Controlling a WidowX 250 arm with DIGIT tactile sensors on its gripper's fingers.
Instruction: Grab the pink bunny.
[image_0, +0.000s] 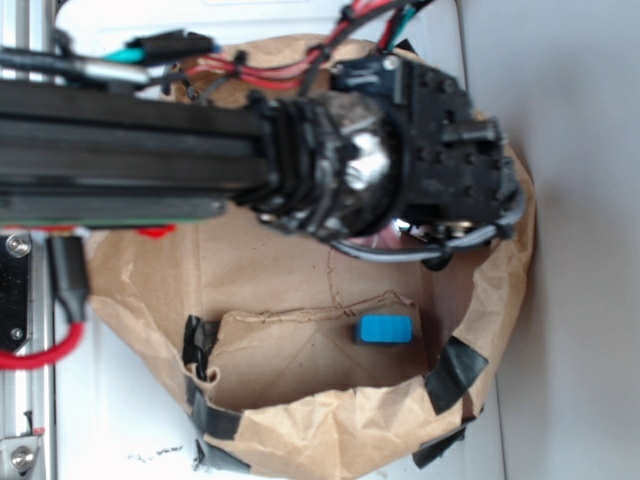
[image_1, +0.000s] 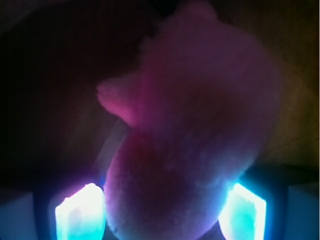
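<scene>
**Q:** Where is the pink bunny?

**A:** In the wrist view the pink bunny fills most of the picture, sitting between the two glowing fingertips of the gripper. Its lower body bulges between them, its stubby limb sticks out to the left.

**Q:** Are the jaws closed on it?

**A:** The jaws stand on either side of the plush, each touching it or nearly so; whether they grip it, I cannot tell.

**Q:** What surrounds them?

**A:** From outside, the black arm hangs over a brown paper bag patched with black tape. A blue block lies inside, apart from the jaws.
</scene>
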